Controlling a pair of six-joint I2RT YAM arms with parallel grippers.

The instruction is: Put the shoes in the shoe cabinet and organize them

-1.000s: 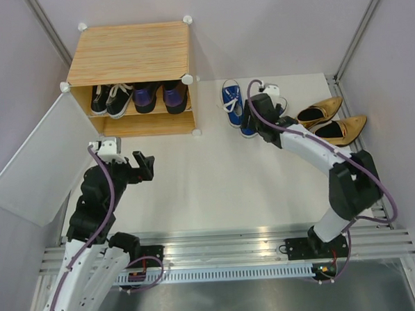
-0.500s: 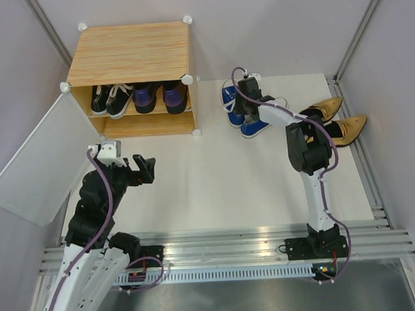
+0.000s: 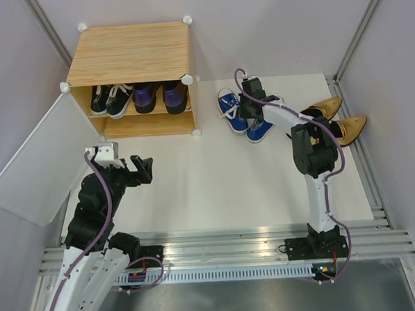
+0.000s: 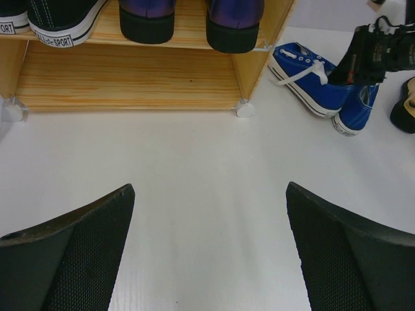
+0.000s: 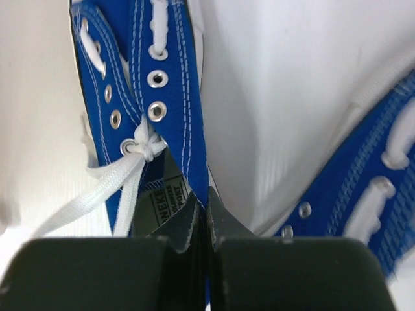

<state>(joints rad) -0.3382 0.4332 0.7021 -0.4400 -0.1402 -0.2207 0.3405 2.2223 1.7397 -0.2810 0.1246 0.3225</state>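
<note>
The shoe cabinet (image 3: pixel 132 51) looks like light wood-grain board, pretty matt, with a frosted plastic door panel (image 3: pixel 34 161), and the table (image 3: pixel 216 190) is smooth white with a faint sheen. The blue sneakers (image 5: pixel 172 84) are woven canvas with white stitching, shiny metal eyelets and flat cloth laces, while the gold heels (image 3: pixel 323 110) are properly glossy and metallic.

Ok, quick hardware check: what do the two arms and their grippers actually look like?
The left arm and right arm have white link shells, black joints and a purple cable looped along each. The left gripper and right gripper are black; the left one's fingers are broad with a fine mesh texture. No readable markings.
</note>
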